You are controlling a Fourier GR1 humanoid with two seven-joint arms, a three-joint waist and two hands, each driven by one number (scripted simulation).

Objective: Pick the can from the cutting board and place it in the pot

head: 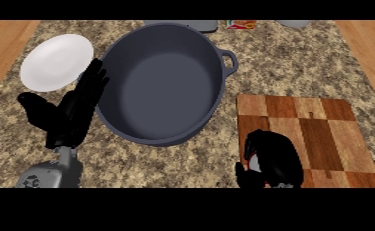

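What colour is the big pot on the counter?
The pot is dark blue-grey inside and out, seen in the head view.

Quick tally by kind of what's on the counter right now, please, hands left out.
Pot: 1
White plate: 1
Cutting board: 1
Can, mostly hidden in the right hand: 1
Cut-off items at the far edge, kinds unclear: 3
Total: 7
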